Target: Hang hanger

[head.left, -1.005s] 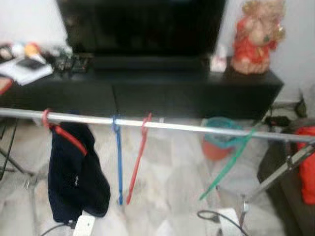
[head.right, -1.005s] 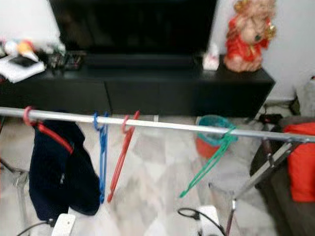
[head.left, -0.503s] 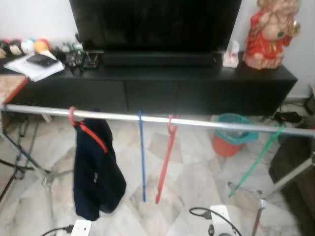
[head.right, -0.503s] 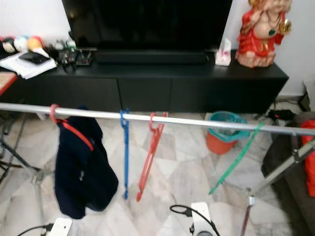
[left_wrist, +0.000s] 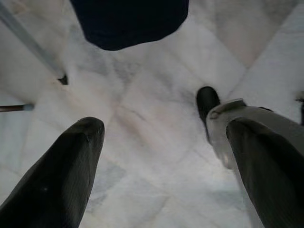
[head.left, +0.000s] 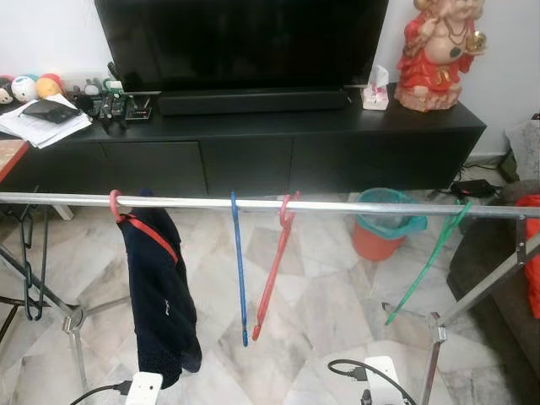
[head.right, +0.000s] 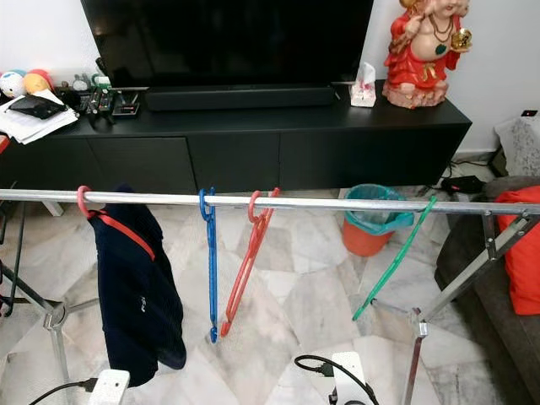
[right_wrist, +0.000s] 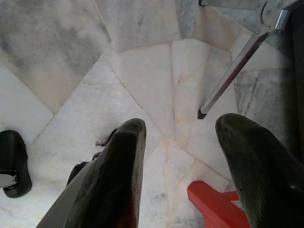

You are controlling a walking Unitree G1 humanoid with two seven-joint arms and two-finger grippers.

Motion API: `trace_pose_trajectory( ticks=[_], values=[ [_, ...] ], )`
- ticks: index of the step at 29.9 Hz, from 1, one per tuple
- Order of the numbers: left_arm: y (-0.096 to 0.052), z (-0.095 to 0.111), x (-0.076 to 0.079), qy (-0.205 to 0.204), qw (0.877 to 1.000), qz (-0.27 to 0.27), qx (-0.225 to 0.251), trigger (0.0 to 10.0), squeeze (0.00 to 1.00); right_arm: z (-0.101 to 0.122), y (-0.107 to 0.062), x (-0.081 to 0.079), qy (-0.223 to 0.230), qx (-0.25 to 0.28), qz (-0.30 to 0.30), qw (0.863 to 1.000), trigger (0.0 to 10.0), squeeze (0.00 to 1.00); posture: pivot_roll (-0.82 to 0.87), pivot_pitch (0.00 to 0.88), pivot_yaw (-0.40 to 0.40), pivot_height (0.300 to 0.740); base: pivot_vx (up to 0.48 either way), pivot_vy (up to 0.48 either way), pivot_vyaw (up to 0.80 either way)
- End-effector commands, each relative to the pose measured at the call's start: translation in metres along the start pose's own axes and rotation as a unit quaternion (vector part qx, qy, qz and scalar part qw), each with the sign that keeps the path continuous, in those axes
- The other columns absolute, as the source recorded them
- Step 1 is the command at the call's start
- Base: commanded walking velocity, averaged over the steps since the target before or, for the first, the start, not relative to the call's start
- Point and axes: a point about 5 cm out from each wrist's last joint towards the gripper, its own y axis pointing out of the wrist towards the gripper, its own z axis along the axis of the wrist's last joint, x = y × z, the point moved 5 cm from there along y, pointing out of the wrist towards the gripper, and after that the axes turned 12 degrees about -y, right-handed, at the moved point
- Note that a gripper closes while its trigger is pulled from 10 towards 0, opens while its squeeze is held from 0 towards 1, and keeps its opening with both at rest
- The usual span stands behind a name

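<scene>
A silver rail of a drying rack spans the room at mid height. On it hang a red hanger carrying a navy garment, a bare blue hanger, a bare red hanger and, far right, a tilted green hanger. My left gripper points down at the marble floor, fingers wide apart and empty, near the garment's hem. My right gripper is also open above the floor by a rack leg. A red piece shows low between its fingers; what it is stays unclear.
Behind the rack stands a black TV cabinet with a TV, papers and a red statue. An orange bin with a teal liner sits on the floor. A sofa with a red cushion is at the right. White power strips and cables lie near my feet.
The head view has shifted and sharpened as the camera moved. All the hangers stay on the rail; the green one hangs a little steeper.
</scene>
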Motion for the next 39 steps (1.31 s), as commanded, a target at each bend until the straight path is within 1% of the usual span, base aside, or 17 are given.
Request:
trace_pose_trajectory(
  ticks=[1, 9, 10, 19, 39],
  values=[
    [-0.0005, -0.0032, -0.0048, 0.003, 1.0, 0.009, -0.006, 10.0, 0.0, 0.0, 0.0002, 0.0011, 0.003, -0.001, -0.002, 1.0, 10.0, 0.0, 0.0, 0.0, 0.019, 0.74, 0.0, 0.0, 0.0],
    [-0.0003, -0.0049, -0.0006, 0.001, 1.0, 0.006, -0.007, 10.0, 0.0, -0.0004, 0.0003, 0.002, 0.004, -0.002, -0.004, 1.0, 10.0, 0.0, 0.0, 0.0, 0.02, 0.74, 0.0, 0.0, 0.0],
    [-0.0004, -0.0051, -0.0001, -0.005, 1.0, 0.006, -0.006, 10.0, 0.0, -0.0004, 0.0003, 0.002, 0.004, -0.002, -0.004, 1.0, 10.0, 0.0, 0.0, 0.0, 0.02, 0.74, 0.0, 0.0, 0.0],
    [-0.0004, -0.0052, -0.0023, 0.0, 1.0, 0.008, -0.008, 10.0, 0.0, 0.001, 0.0003, 0.0023, 0.006, 0.001, -0.005, 1.0, 10.0, 0.0, 0.0, 0.0, 0.02, 0.74, 0.0, 0.0, 0.0],
    [-0.0005, -0.0051, -0.003, -0.004, 1.0, 0.009, -0.008, 10.0, 0.0, 0.0024, 0.0004, 0.0017, 0.006, 0.002, -0.004, 1.0, 10.0, 0.0, 0.0, 0.0, 0.021, 0.74, 0.0, 0.0, 0.0]
  ],
)
